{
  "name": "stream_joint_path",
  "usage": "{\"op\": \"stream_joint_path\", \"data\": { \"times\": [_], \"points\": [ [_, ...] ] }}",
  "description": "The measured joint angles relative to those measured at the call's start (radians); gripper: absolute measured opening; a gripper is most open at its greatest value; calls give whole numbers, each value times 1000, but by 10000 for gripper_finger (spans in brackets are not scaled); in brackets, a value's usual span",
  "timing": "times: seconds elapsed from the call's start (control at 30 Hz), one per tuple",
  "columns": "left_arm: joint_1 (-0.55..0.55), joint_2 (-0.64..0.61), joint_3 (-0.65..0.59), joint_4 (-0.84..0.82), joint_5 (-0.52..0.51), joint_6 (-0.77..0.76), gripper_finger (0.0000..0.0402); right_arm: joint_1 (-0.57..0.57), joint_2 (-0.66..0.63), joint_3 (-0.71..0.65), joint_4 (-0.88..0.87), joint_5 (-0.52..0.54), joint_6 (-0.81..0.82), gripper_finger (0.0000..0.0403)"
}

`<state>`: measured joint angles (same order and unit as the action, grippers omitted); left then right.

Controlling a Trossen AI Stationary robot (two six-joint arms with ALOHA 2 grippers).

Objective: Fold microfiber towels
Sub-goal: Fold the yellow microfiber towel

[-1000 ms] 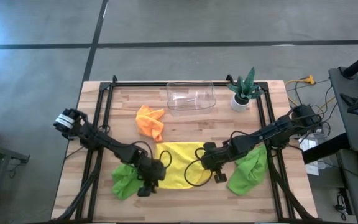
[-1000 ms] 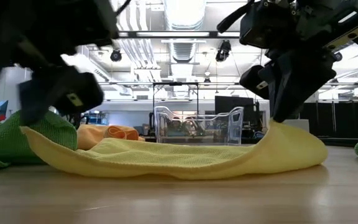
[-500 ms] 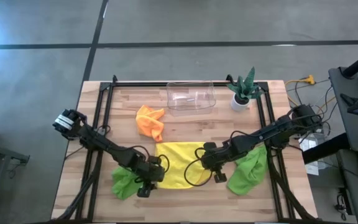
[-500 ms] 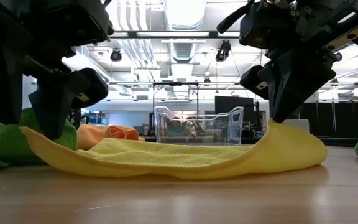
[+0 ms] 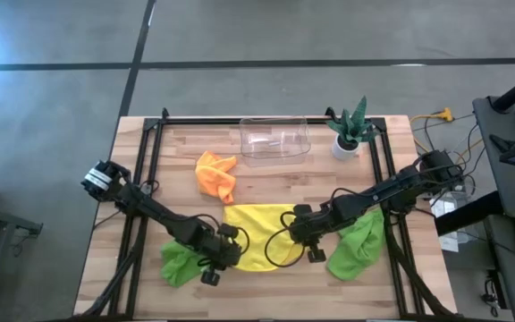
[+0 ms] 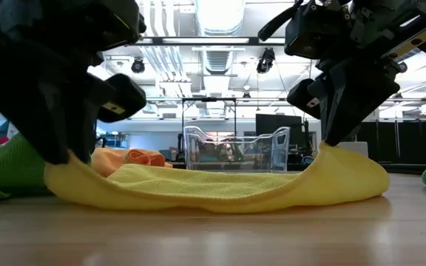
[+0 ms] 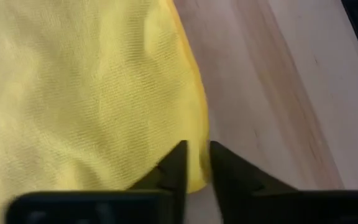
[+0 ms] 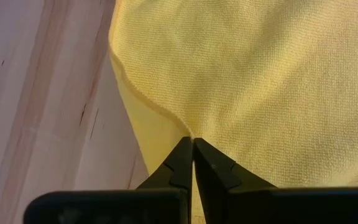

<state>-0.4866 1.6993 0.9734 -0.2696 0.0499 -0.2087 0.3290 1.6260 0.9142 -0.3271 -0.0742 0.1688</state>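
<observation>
The yellow towel point(image 5: 256, 234) lies spread on the wooden table between my two grippers. My left gripper point(image 7: 196, 149) is shut on its near left corner. My right gripper point(image 8: 193, 142) is shut on its near right corner, which it holds a little above the table point(image 6: 331, 151). The towel's middle point(image 6: 213, 191) rests on the wood. A crumpled orange towel point(image 5: 215, 175) lies farther back. One lime green towel point(image 5: 177, 265) lies left of my left gripper, and another point(image 5: 358, 243) lies under my right arm. My left gripper pinches the yellow towel's hem at its near left corner point(image 7: 197, 177) between its two fingers point(image 7: 178, 163). It comes slanting down from the table's left, and the corner is held a little above the table point(image 6: 69, 181). My right gripper pinches the towel's hemmed edge near its near right corner point(image 8: 182, 127) between its fingertips point(image 8: 204, 155), slanting down from the right. That corner is raised into a hump point(image 6: 350, 174), and the cloth slopes down from it to the table.
A clear plastic bin point(image 5: 275, 139) stands at the table's far edge, with a spiky green plant in a white pot point(image 5: 348, 130) to its right. Black frame rails point(image 5: 150, 170) run along both sides of the table. Bare wood point(image 6: 213, 236) lies in front of the towel.
My left gripper has moved a little toward the table's right, onto the yellow towel's near left corner, has rolled, and has shut on it. The towel's left end has drawn in slightly. My right gripper and its raised corner have kept still.
</observation>
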Motion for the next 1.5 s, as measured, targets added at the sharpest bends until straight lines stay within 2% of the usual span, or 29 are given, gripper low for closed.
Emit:
{"op": "stream_joint_path", "data": {
  "times": [0.07,0.33,0.63,0.8,0.97,1.2,1.5],
  "points": [
    [0,0,11,-22,0,7,11,0,0,0,0,-1,2,8],
    [1,-55,79,-140,-49,18,1,0,-37,0,-12,1,13,8],
    [23,-216,153,-263,-225,32,0,-1,-203,31,-145,131,17,8],
    [45,-337,185,-270,-337,31,0,0,-323,69,-258,213,41,8],
    [59,-413,231,-274,-406,30,0,0,-411,119,-355,269,76,8],
    [62,-440,380,-253,-363,-25,0,19,-441,273,-476,285,127,8],
    [48,-416,616,-143,-158,-153,0,154,-432,564,-528,249,159,8]
  ]
}}
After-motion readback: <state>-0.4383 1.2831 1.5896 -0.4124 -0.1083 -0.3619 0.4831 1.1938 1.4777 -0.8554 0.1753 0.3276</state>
